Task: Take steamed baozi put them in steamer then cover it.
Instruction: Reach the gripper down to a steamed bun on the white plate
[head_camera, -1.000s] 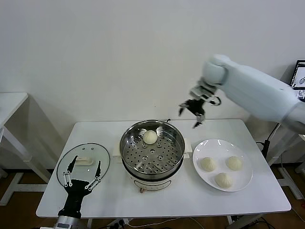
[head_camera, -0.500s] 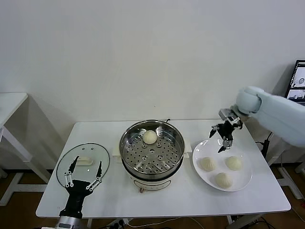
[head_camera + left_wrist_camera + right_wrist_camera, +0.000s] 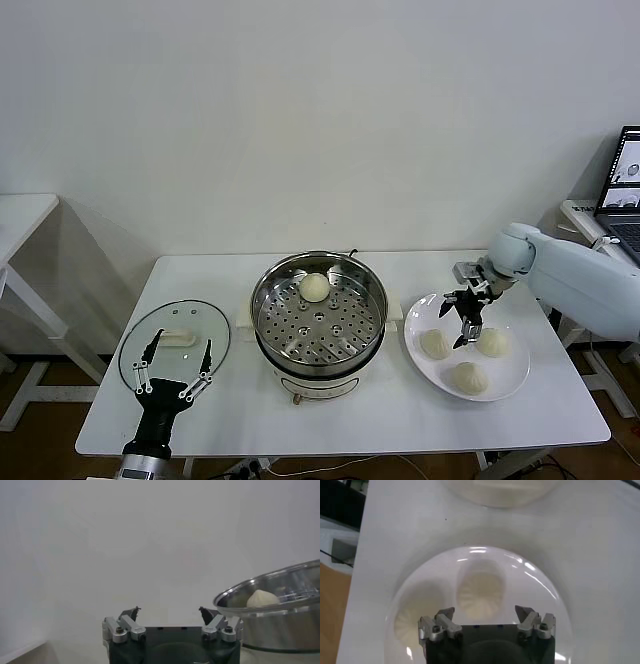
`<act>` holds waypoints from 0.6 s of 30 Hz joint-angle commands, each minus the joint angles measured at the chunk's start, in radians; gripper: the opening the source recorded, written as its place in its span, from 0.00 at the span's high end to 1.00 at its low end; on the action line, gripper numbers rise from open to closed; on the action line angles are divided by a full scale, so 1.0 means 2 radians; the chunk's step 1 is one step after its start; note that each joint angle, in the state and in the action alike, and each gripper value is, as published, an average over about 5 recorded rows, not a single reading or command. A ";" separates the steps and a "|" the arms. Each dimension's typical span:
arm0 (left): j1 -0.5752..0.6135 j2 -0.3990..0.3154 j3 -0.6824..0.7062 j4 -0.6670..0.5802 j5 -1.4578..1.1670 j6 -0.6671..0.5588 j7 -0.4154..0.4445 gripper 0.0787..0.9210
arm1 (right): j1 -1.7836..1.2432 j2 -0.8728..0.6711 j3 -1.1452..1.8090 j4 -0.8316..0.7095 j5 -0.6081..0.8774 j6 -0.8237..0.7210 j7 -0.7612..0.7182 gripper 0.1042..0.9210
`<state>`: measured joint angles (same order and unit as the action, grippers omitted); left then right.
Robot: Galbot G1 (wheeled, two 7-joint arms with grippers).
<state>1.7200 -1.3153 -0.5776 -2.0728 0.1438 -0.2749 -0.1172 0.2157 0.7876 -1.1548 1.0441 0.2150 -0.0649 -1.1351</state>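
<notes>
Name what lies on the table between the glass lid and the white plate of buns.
In the head view, the steamer stands between the glass lid and the white plate, with one baozi on its perforated floor; bare table shows on either side of it.

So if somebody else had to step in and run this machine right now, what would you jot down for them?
Right gripper: open, empty, hovering over the white round plate, above its three cream-white round baozi.
Left gripper: open, empty, parked over the near edge of the flat round glass lid, which lies on the white table left of the pot.
Shiny round stainless-steel steamer: uncovered, mid-table, one baozi on its perforated floor at the far side.
Done: one bun in.
Left: move the three buns from plate to steamer, then put the lid on.
</notes>
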 commanded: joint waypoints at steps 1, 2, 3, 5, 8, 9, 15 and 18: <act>0.000 0.000 0.000 0.002 0.001 -0.001 0.000 0.12 | -0.032 0.016 0.006 -0.010 -0.008 -0.007 0.019 0.12; 0.000 0.000 0.000 0.001 0.001 -0.001 0.000 0.12 | -0.033 0.018 0.006 -0.012 -0.009 -0.006 0.020 0.12; 0.000 0.000 -0.001 0.001 0.001 -0.001 0.000 0.12 | -0.034 0.020 0.007 -0.014 -0.010 -0.006 0.022 0.12; 0.000 0.000 -0.001 0.001 0.001 -0.001 0.000 0.12 | -0.036 0.023 0.008 -0.016 -0.011 -0.005 0.025 0.12; -0.001 0.001 -0.002 0.001 0.000 -0.001 -0.001 0.12 | -0.036 0.027 0.008 -0.018 -0.014 -0.005 0.027 0.12; -0.001 0.001 -0.002 0.001 0.000 -0.002 -0.001 0.12 | -0.037 0.028 0.008 -0.019 -0.015 -0.005 0.028 0.12; 0.000 0.000 -0.003 0.002 0.000 -0.002 -0.001 0.12 | -0.033 0.028 0.008 -0.014 -0.021 -0.003 0.031 0.15; 0.000 0.000 -0.003 0.001 0.000 -0.002 -0.001 0.12 | -0.025 0.023 0.005 -0.006 -0.024 -0.003 0.029 0.20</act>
<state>1.7189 -1.3146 -0.5829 -2.0700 0.1443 -0.2788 -0.1193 0.1625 0.8318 -1.1430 1.0236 0.1780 -0.0687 -1.0855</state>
